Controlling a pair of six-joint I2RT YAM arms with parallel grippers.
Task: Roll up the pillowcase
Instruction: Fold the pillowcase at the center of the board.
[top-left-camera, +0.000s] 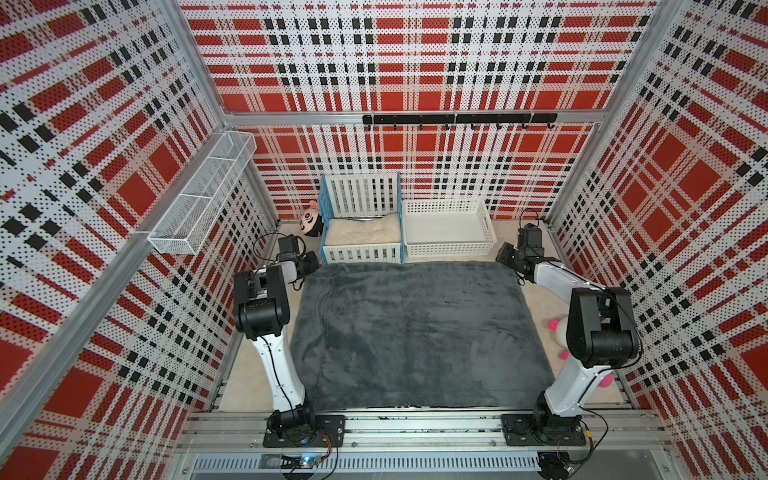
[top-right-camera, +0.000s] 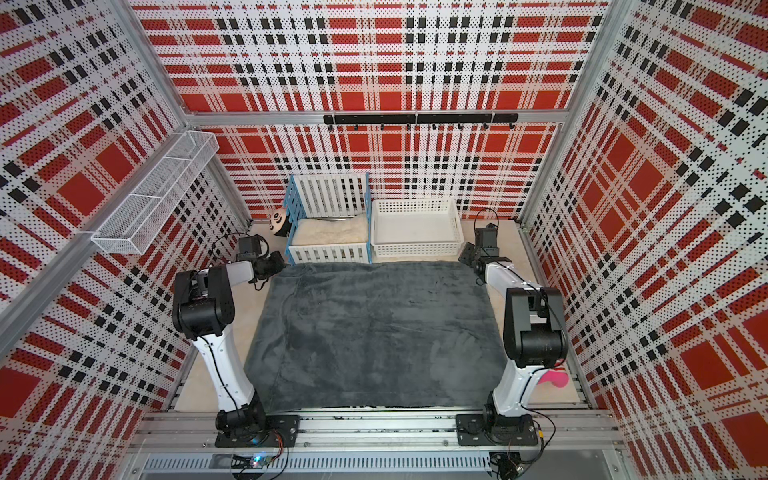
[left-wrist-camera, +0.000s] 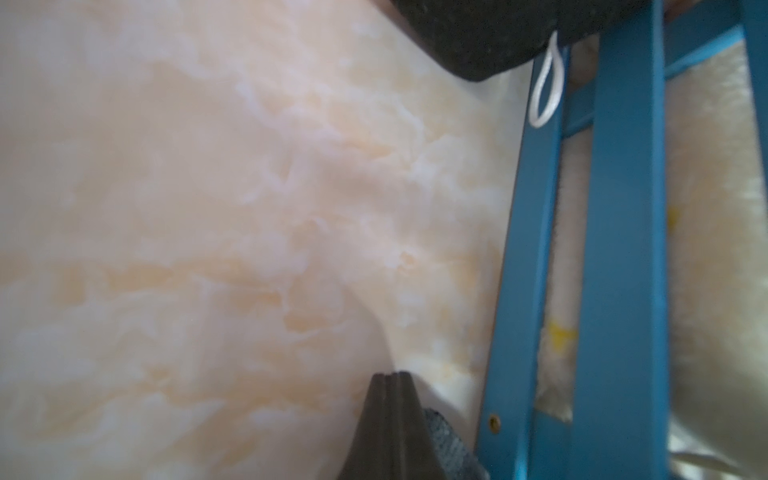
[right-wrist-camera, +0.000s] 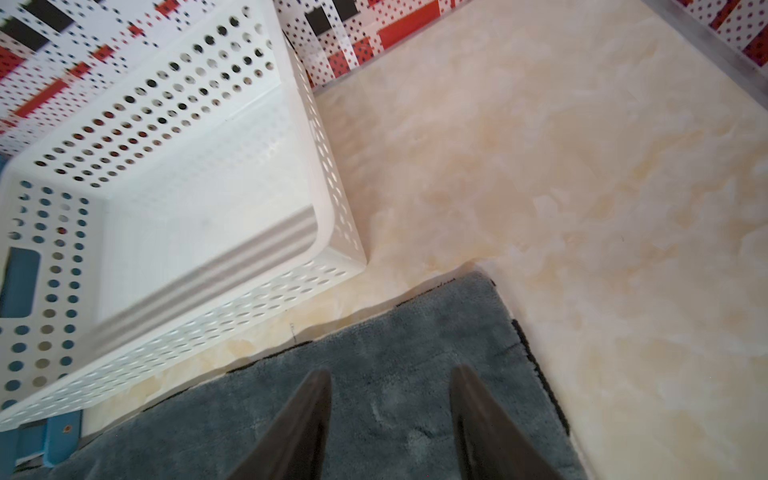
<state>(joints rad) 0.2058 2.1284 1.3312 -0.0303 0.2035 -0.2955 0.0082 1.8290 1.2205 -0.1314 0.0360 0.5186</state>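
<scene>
Here, left tool (left-wrist-camera: 390, 375) closed tight, right tool (right-wrist-camera: 390, 370) gaping empty over plush grey pillowcase (top-left-camera: 415, 332).

The cream table (top-left-camera: 540, 309) holds a big grey pillowcase (top-left-camera: 415, 332) in the middle, with a white basket (top-left-camera: 449, 248) and a blue crib (top-left-camera: 361, 252) above it.

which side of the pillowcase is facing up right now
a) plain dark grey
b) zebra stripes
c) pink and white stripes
a: in both top views the pillowcase lies spread out, and its whole upper face is plain dark grey.
</scene>
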